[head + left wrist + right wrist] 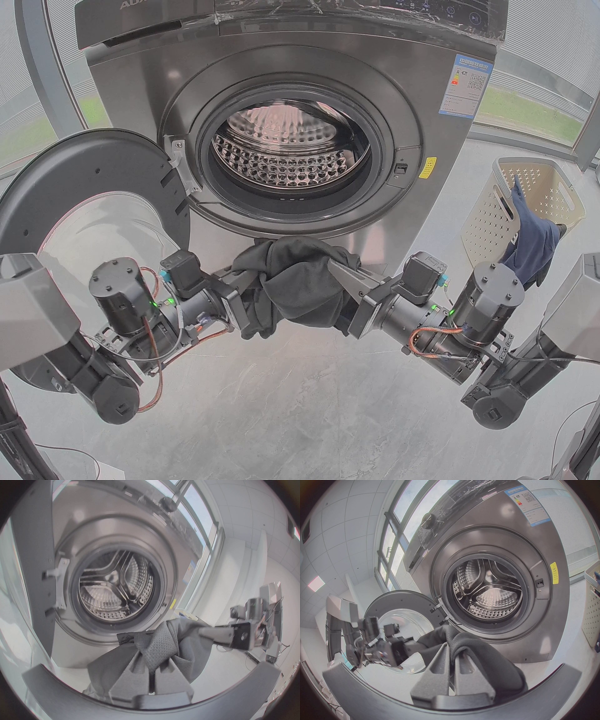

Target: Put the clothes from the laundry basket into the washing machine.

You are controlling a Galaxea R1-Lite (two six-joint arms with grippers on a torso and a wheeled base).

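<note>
Left hand (pixel 152 680), right hand (pixel 453 671) clamp dark garment (pixel 294 275) before blue-labelled washing machine (pixel 400 94).

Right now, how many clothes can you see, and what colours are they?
dark grey garment: 1
blue garment, hanging over the rim of the laundry basket: 1
Total: 2
</note>
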